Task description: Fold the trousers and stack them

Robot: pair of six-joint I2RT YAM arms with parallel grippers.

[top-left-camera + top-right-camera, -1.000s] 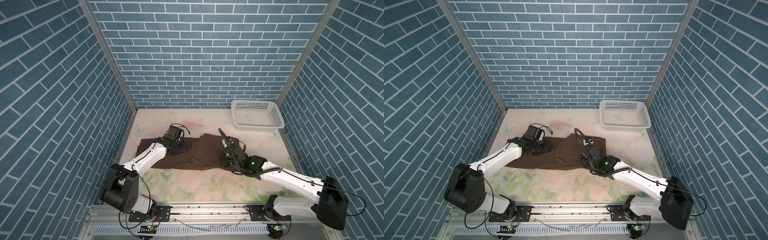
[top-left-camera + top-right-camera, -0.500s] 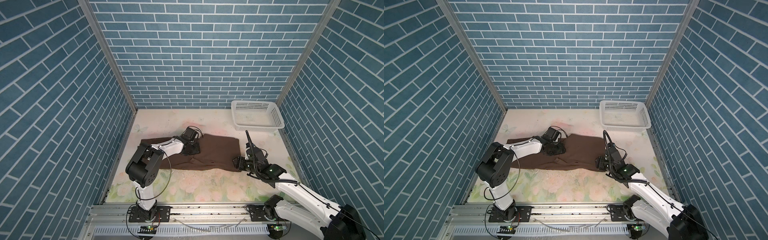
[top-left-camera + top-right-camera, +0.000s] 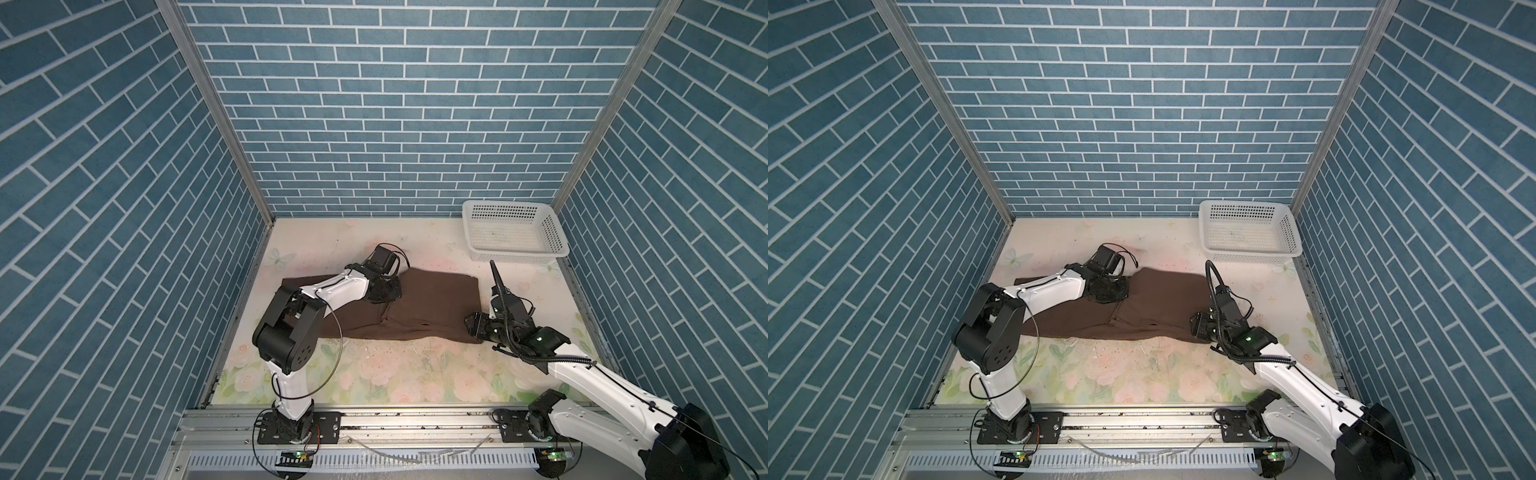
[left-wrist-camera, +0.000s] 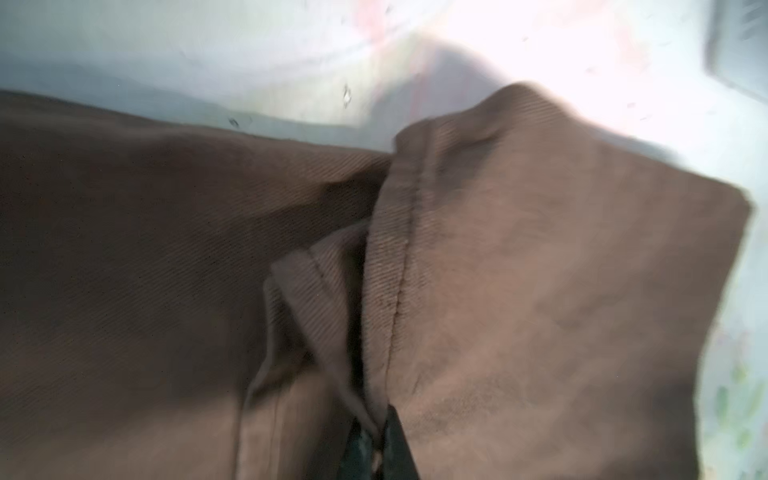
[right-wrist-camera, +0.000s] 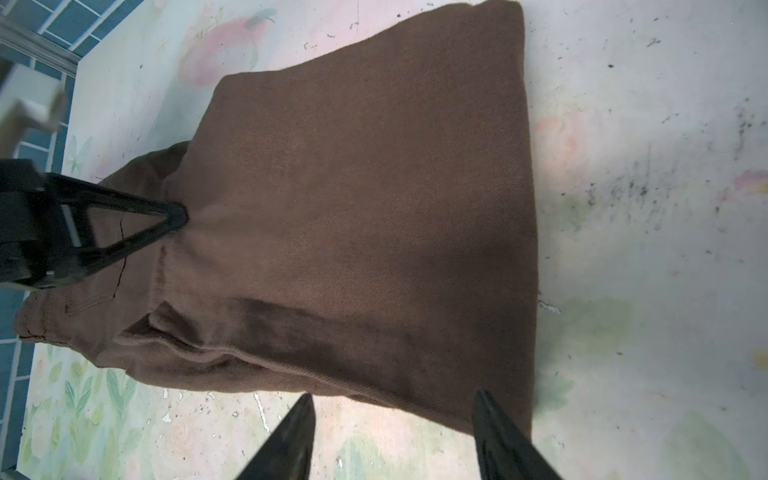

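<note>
The dark brown trousers [image 3: 432, 305] lie flat across the middle of the desk [image 3: 374, 374], lengthwise left to right, their right part folded over double, rumpled along the seam.

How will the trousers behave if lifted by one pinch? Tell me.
Likely floppy: the trousers pucker and crease where the left gripper pinches them. Probably not slippery: the twill weave looks coarse. Pushed, the stacked layers may slide apart: the near edge by the right gripper bulges loosely.

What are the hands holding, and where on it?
The left hand pinches the trousers at the folded-over layer's hemmed edge, mid-garment. The right hand is open, holding nothing.
</note>
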